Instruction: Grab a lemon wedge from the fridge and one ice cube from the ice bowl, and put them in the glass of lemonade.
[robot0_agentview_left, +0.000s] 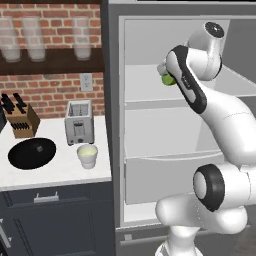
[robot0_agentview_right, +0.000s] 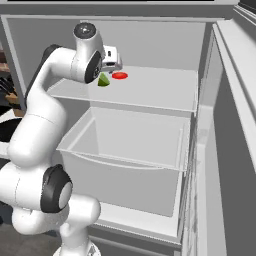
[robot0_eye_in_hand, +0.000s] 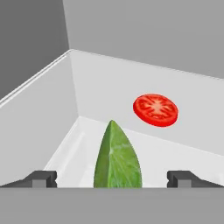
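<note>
The fridge (robot0_agentview_right: 150, 37) stands open, and my arm reaches onto its upper shelf (robot0_agentview_right: 155, 92). There the lemon wedge (robot0_eye_in_hand: 117, 159), yellow-green and standing on edge, lies between my open gripper's (robot0_eye_in_hand: 113, 178) two dark fingertips (robot0_eye_in_hand: 43, 178) without touching either. The same lemon wedge (robot0_agentview_right: 103, 80) sits just below the hand in the right base view and peeks out behind the forearm as lemon wedge (robot0_agentview_left: 168, 79). On the counter to the left are the black ice bowl (robot0_agentview_left: 31, 152) and the glass of lemonade (robot0_agentview_left: 87, 156).
A flat red tomato slice (robot0_eye_in_hand: 155, 110) lies on the shelf beyond the wedge. A clear drawer (robot0_agentview_right: 130, 145) sits below the shelf. The fridge door (robot0_agentview_right: 235, 110) hangs open at the right. A toaster (robot0_agentview_left: 79, 122) and knife block (robot0_agentview_left: 21, 119) stand behind the bowl.
</note>
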